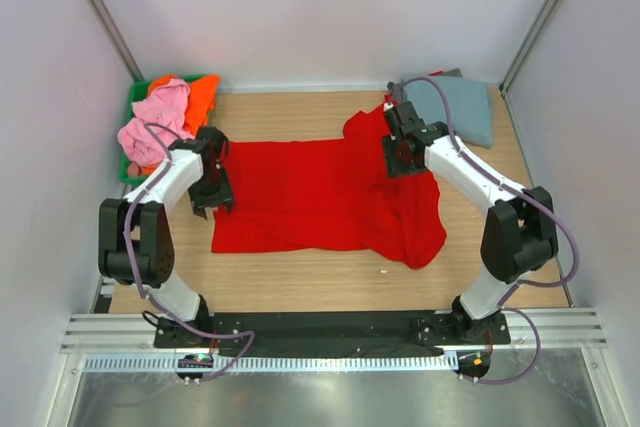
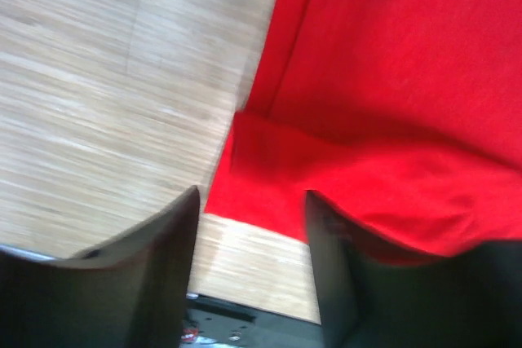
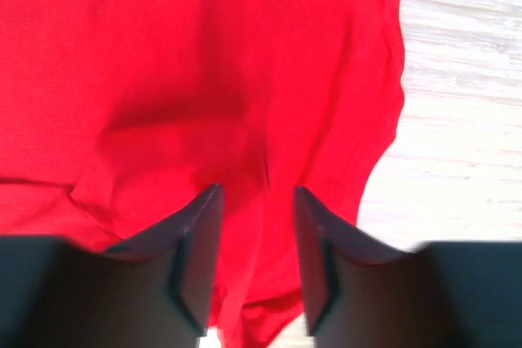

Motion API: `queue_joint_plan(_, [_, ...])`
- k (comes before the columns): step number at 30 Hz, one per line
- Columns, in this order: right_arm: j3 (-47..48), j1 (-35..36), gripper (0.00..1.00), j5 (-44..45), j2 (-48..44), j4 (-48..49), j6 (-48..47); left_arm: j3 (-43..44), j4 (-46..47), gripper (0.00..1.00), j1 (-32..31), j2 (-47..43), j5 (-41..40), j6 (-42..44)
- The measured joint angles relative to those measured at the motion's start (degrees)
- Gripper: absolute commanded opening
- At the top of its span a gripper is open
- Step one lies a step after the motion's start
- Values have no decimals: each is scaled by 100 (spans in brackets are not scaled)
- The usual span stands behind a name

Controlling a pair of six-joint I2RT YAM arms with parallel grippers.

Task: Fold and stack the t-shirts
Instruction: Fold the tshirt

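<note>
Top external view, from the left: a green bin [image 1: 133, 99] at the far left corner holds a pink t-shirt [image 1: 155, 119] and an orange t-shirt [image 1: 203, 94], the pink one spilling over the rim close to the left arm. A wide swing of that arm could snag the pink cloth and pull it out.

Next comes the left gripper [image 1: 214, 199], at the left edge of the red t-shirt [image 1: 305, 192]. Its wrist view shows the jaws apart with nothing between them, and a doubled-over flap of red cloth lies just beyond the fingertips. If it closes from here it may catch only the top layer of that flap, or scrape bare tabletop [image 1: 300, 277] beside it, and the edge would slip free on lifting.

The red t-shirt lies across the middle of the tabletop, flat on its left part but bunched and wrinkled on its right.

Above that bunched part hangs the right gripper [image 1: 402, 159], jaws also apart and holding nothing, red cloth below. A pinch here could gather several layers, giving a crooked fold. Uneven lifting by the two arms would drag the shirt askew.

At the far right corner a grey-blue t-shirt [image 1: 465, 107] lies folded, near the red cloth; dragging could disturb it.
</note>
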Motion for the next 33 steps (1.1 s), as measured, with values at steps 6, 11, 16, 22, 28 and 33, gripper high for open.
queue_joint_plan(6, [903, -44, 60, 170, 695, -175, 2, 568, -125, 78, 39, -17, -195, -35])
queue_joint_plan(11, [1220, -46, 71, 468, 566, -326, 105, 656, -321, 84, 39, -634, -415, -61])
queue_joint_plan(16, [527, -59, 87, 750, -535, -424, 516, 85, -291, 85, 44, -1930, -409, -345])
queue_joint_plan(22, [-994, -81, 89, 610, -2643, -437, 1360, -1622, -20, 84, 50, -3178, 188, -1132])
queue_joint_plan(28, [-1818, -94, 91, -94, -3652, -317, 2087, -2579, 284, 82, 22, -3617, 466, -1998])
queue_joint_plan(33, [-2168, -94, 91, -540, -3891, -258, 2358, -3032, 826, 79, 22, -3779, 374, -2505])
